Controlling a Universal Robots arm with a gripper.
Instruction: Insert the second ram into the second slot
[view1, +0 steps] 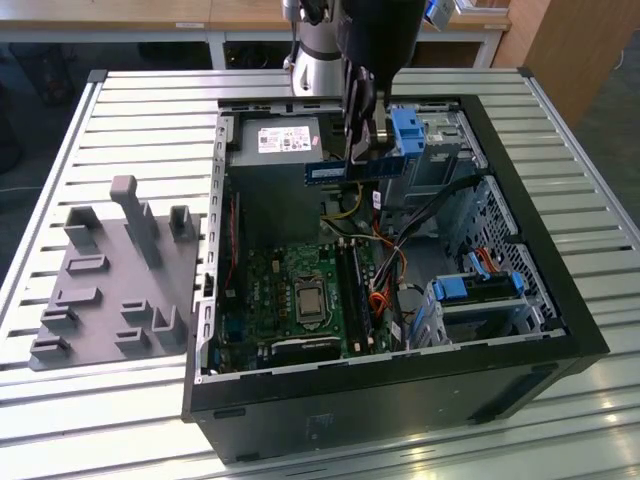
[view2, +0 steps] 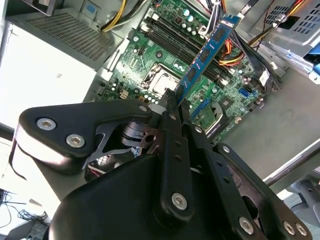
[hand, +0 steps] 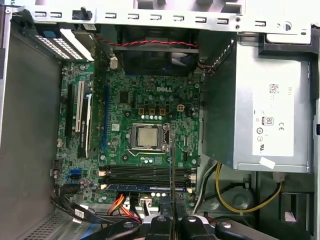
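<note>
Pinches the memory stick (view1: 325, 172) tight in the closed gripper (view1: 361, 148), level and on edge, well above the motherboard (view1: 270, 290) and its slots (hand: 145, 172), probably to clear the cables (view1: 385, 262).

Motherboard (hand: 131, 85) from above, hand (hand: 171, 221) pinching second ram (hand: 170, 165) edge-on — over memory slots (hand: 135, 173), grey power supply (hand: 265, 100) alongside.
</note>
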